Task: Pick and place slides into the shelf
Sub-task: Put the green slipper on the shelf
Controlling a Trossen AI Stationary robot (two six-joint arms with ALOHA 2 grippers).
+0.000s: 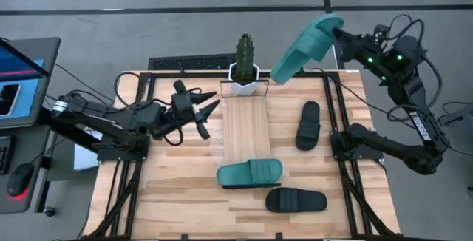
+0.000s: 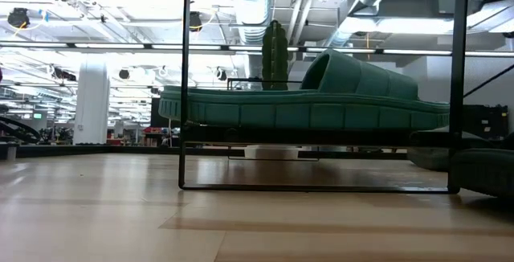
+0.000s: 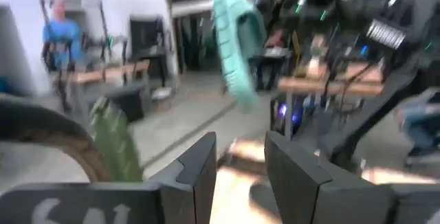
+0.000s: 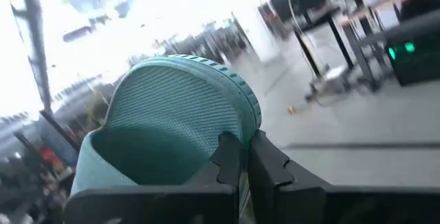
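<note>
Above the table's far right corner, the right gripper (image 1: 336,38) is clamping a teal slide (image 1: 304,47) by its edge, well off the shelf (image 1: 246,126). Only one slide is sitting on the plank so far: the second teal slide (image 1: 250,173) is lying across its near end, and two black slides (image 1: 308,125) (image 1: 295,200) are waiting on the tabletop. Left of the shelf, the left gripper (image 1: 201,111) is hovering, fingers apart. The right wrist view is showing the fingers (image 4: 230,162) pinching the sole.
</note>
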